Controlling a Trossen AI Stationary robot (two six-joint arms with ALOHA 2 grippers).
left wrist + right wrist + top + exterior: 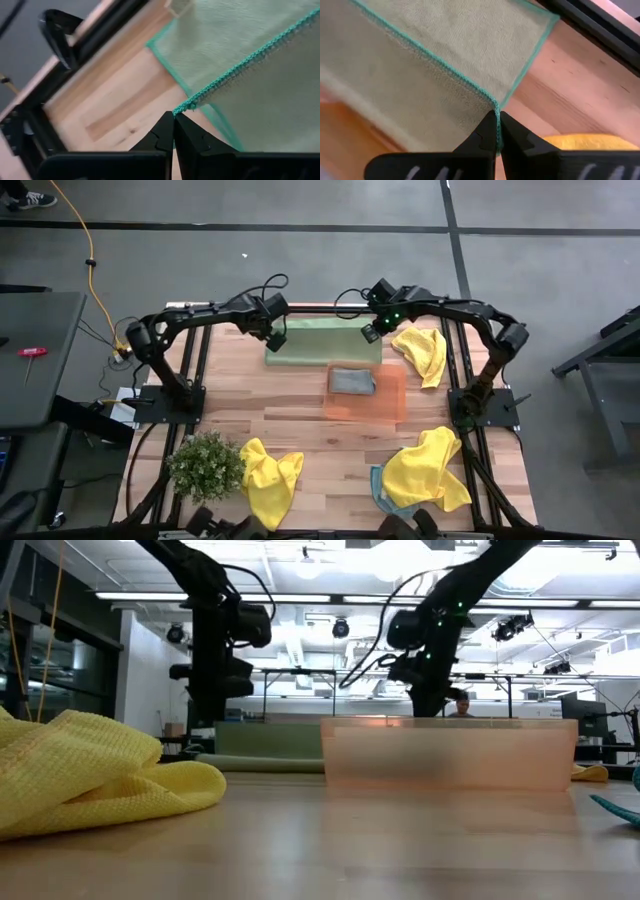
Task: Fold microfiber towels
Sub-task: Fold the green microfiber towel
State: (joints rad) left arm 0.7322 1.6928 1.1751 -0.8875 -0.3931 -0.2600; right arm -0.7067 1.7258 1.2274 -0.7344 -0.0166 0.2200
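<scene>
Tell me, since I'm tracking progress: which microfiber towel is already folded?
The small grey-blue microfiber towel, a neat rectangle in the orange box. The yellow ones lie crumpled; the pale green one is spread, mid-fold.

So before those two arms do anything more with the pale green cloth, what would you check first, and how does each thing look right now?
1. Left gripper shut on a corner of the pale green towel: ok.
2. Right gripper shut on the other corner: ok.
3. Both corners lifted, the towel's stitched edge running taut between them: ok in the wrist views.
4. The rest of the towel lying flat on the wooden table: ok, as far as the high view shows.
5. Folded grey-blue towel in the orange box, apart from the green towel: ok.
6. Yellow towel beside the right gripper, clear of the fold: ok.
</scene>
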